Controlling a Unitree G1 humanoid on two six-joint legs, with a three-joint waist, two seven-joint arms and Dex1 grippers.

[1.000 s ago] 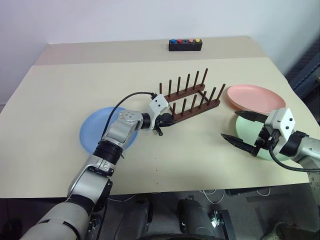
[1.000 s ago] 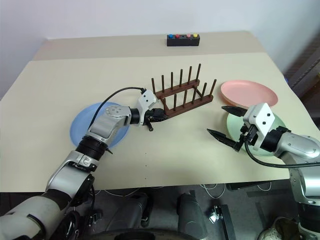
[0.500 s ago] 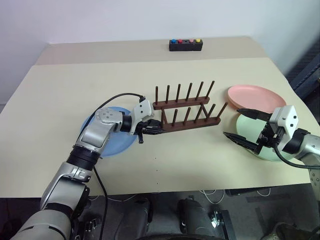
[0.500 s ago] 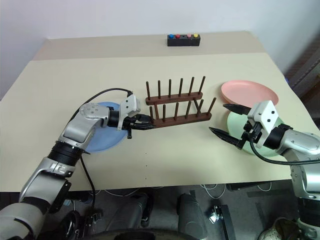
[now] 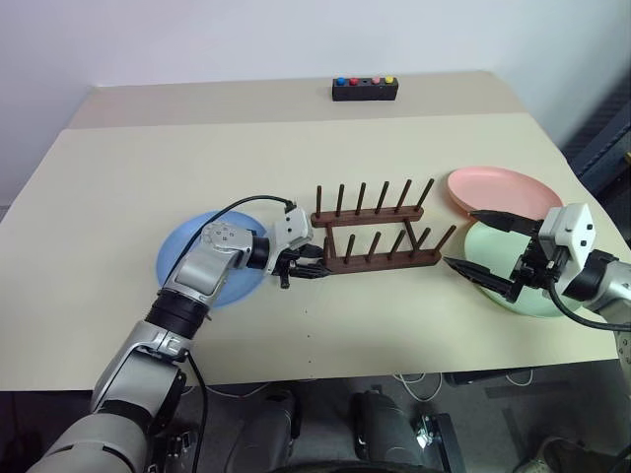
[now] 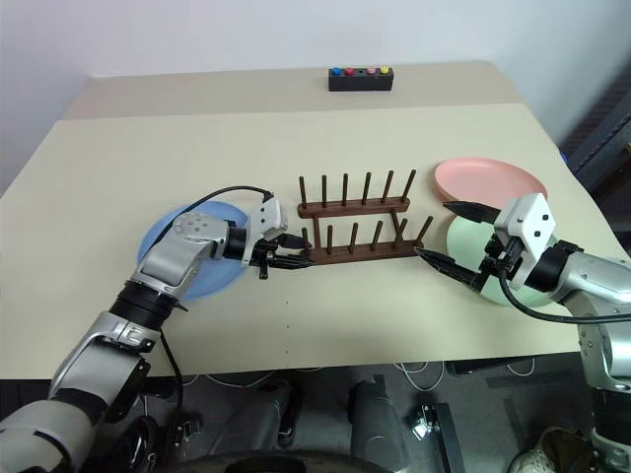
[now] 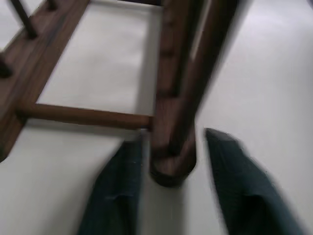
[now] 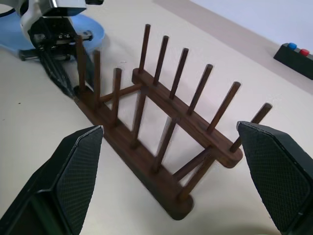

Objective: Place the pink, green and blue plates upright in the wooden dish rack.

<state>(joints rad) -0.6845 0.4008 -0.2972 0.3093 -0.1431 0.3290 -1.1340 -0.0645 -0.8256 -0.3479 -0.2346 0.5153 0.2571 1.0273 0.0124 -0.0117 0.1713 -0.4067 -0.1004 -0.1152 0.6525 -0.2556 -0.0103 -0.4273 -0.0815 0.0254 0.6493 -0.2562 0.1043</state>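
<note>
Plates: stiff, light, slick; you'd likely grip the blue plate (image 5: 187, 258) by its rim.
Rack (image 5: 380, 229): light, slides, centre frame.
Left gripper (image 5: 308, 266): fingers parted around the rack's end.
Right gripper (image 5: 485, 248): spread wide, empty.

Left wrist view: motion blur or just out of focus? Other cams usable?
Left wrist view: smeared, wooden dish rack rail end and the gripper's fingers soft-edged; cause unclear. Right wrist view: crisp, pegs well defined. Eye views: even light, soft shadows, no glare on the table.
</note>
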